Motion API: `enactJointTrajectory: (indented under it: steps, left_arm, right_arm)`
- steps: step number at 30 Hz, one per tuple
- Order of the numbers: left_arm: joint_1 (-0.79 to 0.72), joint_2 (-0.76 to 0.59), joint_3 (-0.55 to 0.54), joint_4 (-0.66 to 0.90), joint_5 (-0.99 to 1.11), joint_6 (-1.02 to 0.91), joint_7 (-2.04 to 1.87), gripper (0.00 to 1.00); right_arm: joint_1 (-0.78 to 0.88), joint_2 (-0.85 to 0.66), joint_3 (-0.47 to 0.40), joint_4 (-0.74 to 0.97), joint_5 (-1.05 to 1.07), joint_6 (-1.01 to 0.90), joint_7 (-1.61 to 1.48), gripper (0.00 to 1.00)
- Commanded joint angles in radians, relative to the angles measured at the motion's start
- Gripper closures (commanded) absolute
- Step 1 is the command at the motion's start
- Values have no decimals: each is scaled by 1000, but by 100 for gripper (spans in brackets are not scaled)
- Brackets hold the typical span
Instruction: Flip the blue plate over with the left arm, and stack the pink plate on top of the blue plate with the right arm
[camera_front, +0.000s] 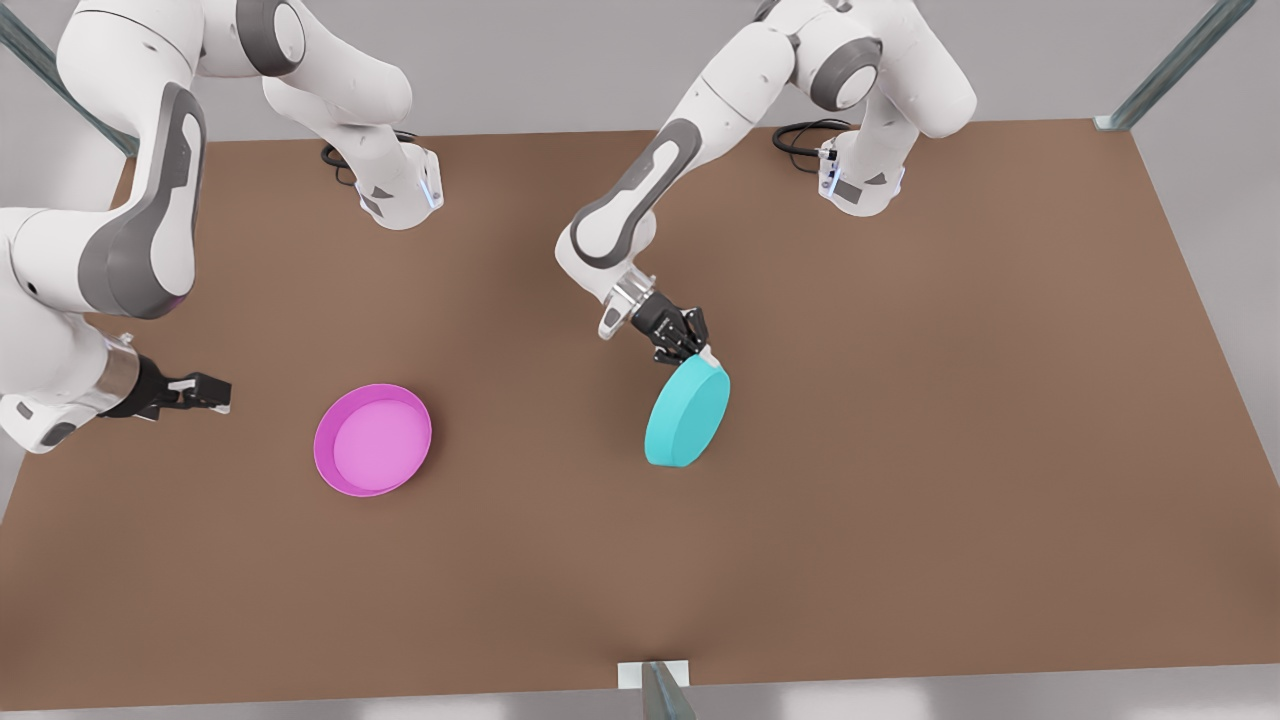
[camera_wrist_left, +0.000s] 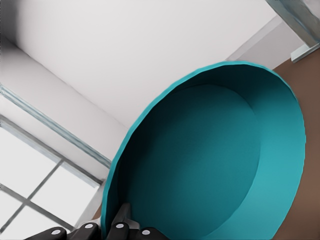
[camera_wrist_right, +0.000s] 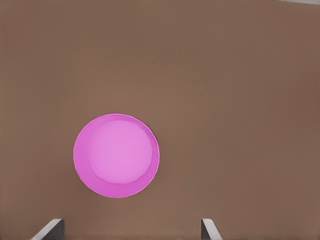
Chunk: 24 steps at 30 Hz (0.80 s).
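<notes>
The blue plate (camera_front: 688, 420) hangs tilted almost on edge over the table's middle, its flat underside facing the front view. My left gripper (camera_front: 700, 352) is shut on its upper rim; the left wrist view looks into the plate's hollow inside (camera_wrist_left: 210, 160), with the gripper (camera_wrist_left: 120, 227) pinching the rim. The pink plate (camera_front: 373, 440) lies flat, open side up, toward the front view's left. My right gripper (camera_front: 215, 392) hovers to the left of it, open and holding nothing. In the right wrist view the pink plate (camera_wrist_right: 116, 155) lies beyond the spread fingertips (camera_wrist_right: 50, 229).
The brown table (camera_front: 900, 500) carries both arm bases (camera_front: 400, 195) (camera_front: 860, 185) with black cables at its far edge. Metal frame posts (camera_front: 1170, 65) stand at the far corners, and a small bracket (camera_front: 655, 680) sits at the middle of the front edge.
</notes>
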Motion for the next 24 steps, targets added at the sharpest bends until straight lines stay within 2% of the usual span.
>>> enactJointTrajectory:
  steps: [1,12,14,20,21,24]
  left_arm:
    - [-1,3,1,0,-3,3,-5,79]
    - [-26,61,1,3,26,-49,-8,77]
    - [-35,67,-1,3,24,-57,-7,72]
    - [-41,81,-1,4,26,-57,-7,67]
    - [-43,86,-1,6,26,-59,-7,62]
    - [-44,104,-2,35,23,-77,-4,57]
  right_arm:
    - [0,0,0,0,0,1,-2,0]
    - [-5,-3,0,1,3,4,-6,0]
    - [-5,-2,0,1,3,4,-6,0]
    - [-3,-2,0,0,3,11,-6,0]
    - [-3,0,0,0,2,11,-6,0]
    - [-3,-2,0,0,2,11,-6,0]
